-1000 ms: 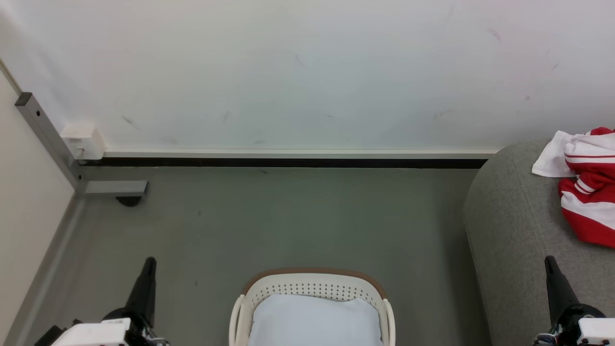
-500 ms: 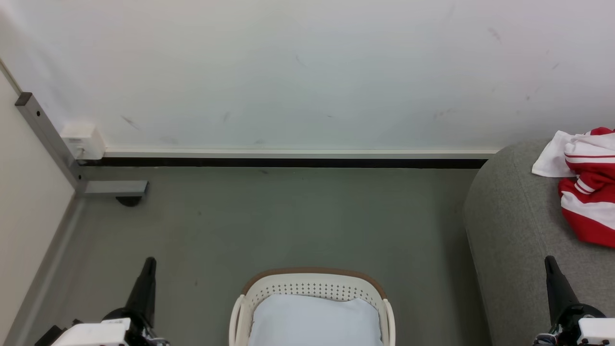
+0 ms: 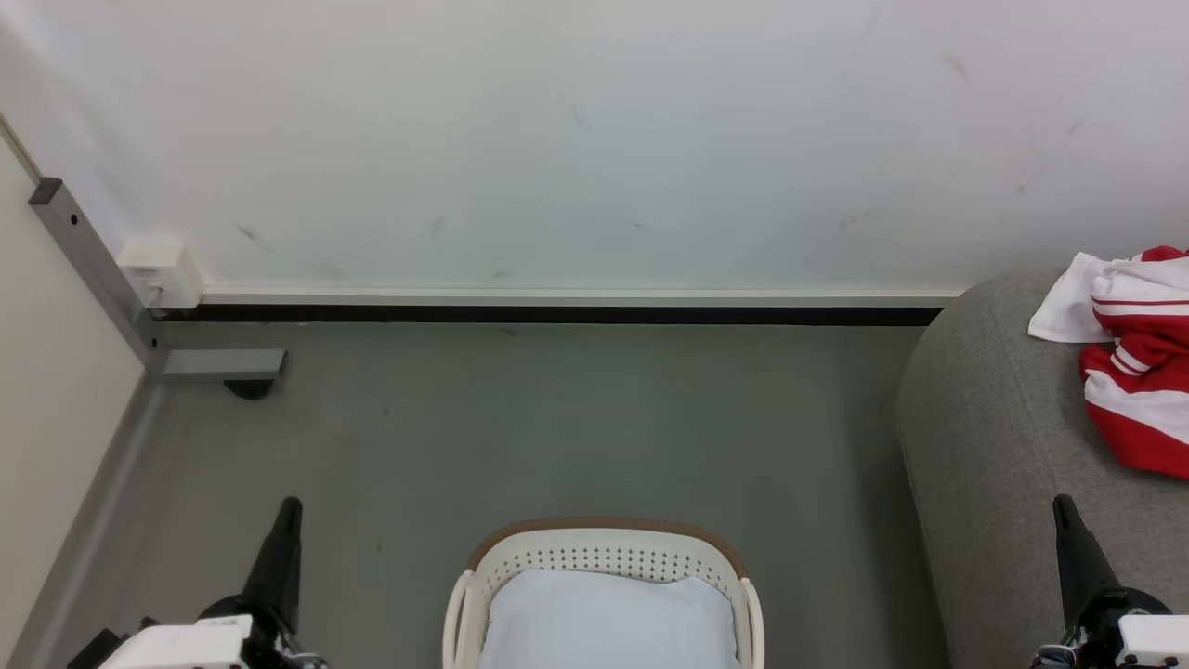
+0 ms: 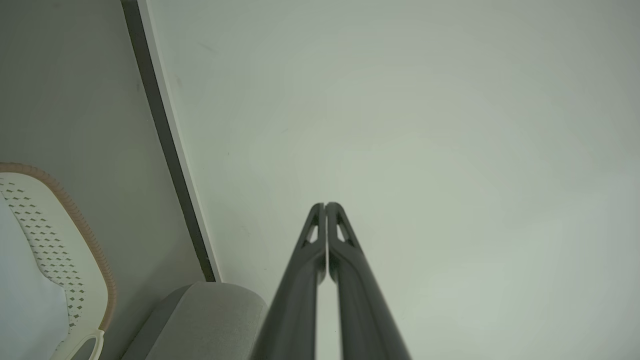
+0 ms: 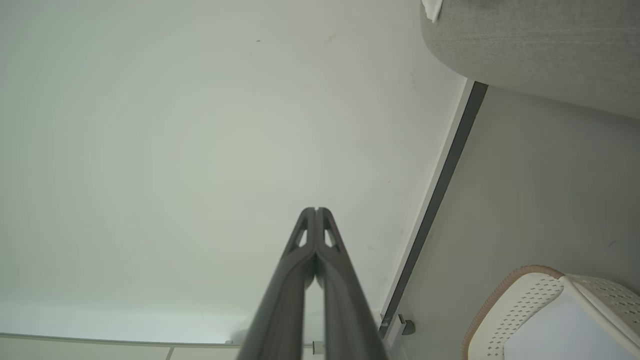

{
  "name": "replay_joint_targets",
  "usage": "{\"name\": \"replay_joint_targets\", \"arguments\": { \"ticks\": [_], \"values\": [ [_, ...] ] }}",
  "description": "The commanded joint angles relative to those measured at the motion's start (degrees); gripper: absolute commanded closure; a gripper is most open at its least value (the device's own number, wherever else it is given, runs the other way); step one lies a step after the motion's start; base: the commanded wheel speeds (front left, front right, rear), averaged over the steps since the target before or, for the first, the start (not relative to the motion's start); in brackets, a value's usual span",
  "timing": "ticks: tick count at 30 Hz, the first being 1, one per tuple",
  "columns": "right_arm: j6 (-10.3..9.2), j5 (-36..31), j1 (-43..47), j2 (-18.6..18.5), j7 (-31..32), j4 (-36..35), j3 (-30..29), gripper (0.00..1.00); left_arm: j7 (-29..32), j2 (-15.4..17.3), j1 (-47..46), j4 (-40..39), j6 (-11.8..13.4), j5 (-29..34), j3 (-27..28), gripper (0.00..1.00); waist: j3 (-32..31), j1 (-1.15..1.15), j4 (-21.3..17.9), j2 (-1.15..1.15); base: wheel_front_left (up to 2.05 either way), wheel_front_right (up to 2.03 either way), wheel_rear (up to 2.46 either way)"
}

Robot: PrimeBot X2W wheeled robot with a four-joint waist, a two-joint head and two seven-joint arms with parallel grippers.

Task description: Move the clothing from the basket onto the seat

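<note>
You have grey floor (image 3: 576, 418) between the basket (image 3: 604, 541) and the seat (image 3: 994, 446), where the clothing (image 3: 1138, 372) lies crumpled, red and white; left claw (image 4: 325, 204) and right claw (image 5: 316, 209) sit pinched together.

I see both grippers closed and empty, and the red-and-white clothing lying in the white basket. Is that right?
Not quite. The clothing lies on the grey seat, not in the basket, which holds a pale cloth pad; the head view shows this. The left gripper and right gripper are indeed closed and empty.
</note>
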Motion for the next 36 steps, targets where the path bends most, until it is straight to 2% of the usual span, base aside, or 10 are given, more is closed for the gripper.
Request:
{"name": "replay_joint_targets", "arguments": {
  "ticks": [1, 36],
  "values": [
    [-0.12, 0.09, -0.71, -0.45, 0.16, -0.32, -0.20, 1.00, 0.20, 0.14, -0.50, -0.02, -0.33, -0.78, 0.08, 1.00, 0.00, 0.00, 0.00, 0.00, 0.00, 0.00, 0.00],
    [-0.12, 0.09, -0.72, -0.44, 0.15, -0.32, -0.20, 1.00, 0.19, 0.14, -0.50, -0.03, -0.33, -0.79, 0.08, 1.00, 0.00, 0.00, 0.00, 0.00, 0.00, 0.00, 0.00]
  ]
}}
